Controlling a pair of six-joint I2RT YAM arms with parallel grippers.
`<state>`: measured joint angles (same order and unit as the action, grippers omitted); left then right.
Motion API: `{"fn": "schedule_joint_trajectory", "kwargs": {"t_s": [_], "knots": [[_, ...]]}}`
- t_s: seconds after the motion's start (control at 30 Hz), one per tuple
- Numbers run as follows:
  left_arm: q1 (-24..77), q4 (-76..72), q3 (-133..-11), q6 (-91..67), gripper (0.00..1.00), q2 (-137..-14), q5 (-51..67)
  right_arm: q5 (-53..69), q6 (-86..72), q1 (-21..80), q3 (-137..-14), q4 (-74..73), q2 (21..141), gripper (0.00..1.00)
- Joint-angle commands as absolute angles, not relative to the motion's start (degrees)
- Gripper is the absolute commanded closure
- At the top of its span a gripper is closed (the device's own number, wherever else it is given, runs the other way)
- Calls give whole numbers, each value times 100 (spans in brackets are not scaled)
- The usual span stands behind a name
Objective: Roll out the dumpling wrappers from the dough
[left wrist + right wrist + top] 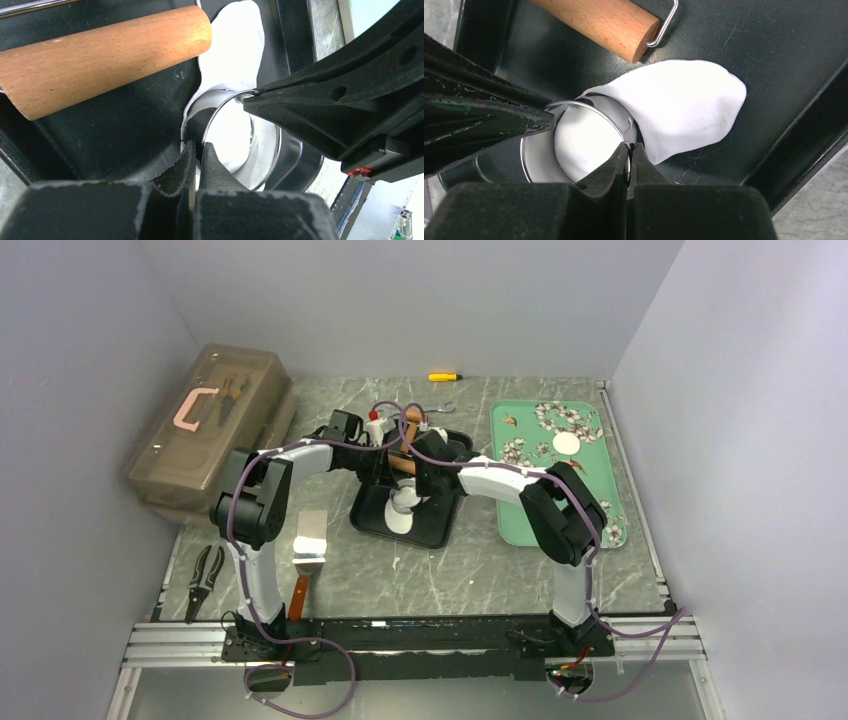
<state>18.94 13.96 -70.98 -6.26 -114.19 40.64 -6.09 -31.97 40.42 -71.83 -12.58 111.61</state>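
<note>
Dough (684, 110) lies flattened in the black tray (774, 75), ring cutter (536, 160) sunk into its 12 o'clock end. Your wrist views show left gripper (199, 157) and right gripper (628, 160) clamping its rim, jaws nearly closed; only overhead shows a wrapper (566, 443) at 3 o'clock.

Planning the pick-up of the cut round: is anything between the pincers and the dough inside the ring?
Yes, the ring cutter itself. The left pincer and right pincer are each shut on its rim, on opposite sides, and its metal wall encircles the dough round. The wooden roller lies beyond the ring, not in between.
</note>
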Motion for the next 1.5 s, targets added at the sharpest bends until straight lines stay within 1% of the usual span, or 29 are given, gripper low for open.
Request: {"fn": "schedule_joint_trajectory", "kwargs": {"t_s": [0.0,0.07,0.2,0.27,0.33,0.47,0.6,0.83,0.9,1.03,1.1,1.2,1.3,1.47], "knots": [[2099,2332,-6388,-461,100,-11985,3597,-717,-3049,3937,-7367,-1938,11834,100],[2109,2353,-6500,-474,100,-12107,3651,-719,-3123,3970,-7086,-1920,11735,100],[2083,2372,-7093,-495,100,-12255,3489,-693,-3453,4262,-6330,-1869,11402,100],[2083,2428,-7228,-518,100,-12266,3532,-522,-3522,4305,-6166,-1761,11374,100],[2083,2420,-7068,-498,100,-12126,3554,-521,-3425,4229,-6321,-1715,11495,100],[2119,2381,-6344,-430,100,-11747,3614,-573,-3152,3861,-7060,-1621,11876,100],[2179,2436,-6131,-395,100,-11773,3710,-802,-2907,3796,-7609,-1906,12107,100],[2216,2375,-6919,-534,100,-12225,3642,-784,-3338,3971,-6221,-1737,11368,100],[2301,2377,-6933,-530,100,-12217,3661,-779,-3399,3973,-6048,-1644,11301,100],[2373,2362,-6673,-496,100,-12048,3687,-773,-3246,3976,-6626,-1723,11729,100],[2265,2314,-6554,-507,100,-11944,3694,-529,-3193,4017,-7090,-1718,11939,100],[2031,2332,-6476,-453,100,-11828,3612,-484,-3152,4086,-7358,-1749,12035,100],[1883,2355,-6494,-397,100,-11793,3530,-613,-3146,4083,-7188,-1776,11854,100],[2202,2363,-6812,-484,100,-12004,3559,-913,-3217,4048,-6469,-1785,11430,100]]}}
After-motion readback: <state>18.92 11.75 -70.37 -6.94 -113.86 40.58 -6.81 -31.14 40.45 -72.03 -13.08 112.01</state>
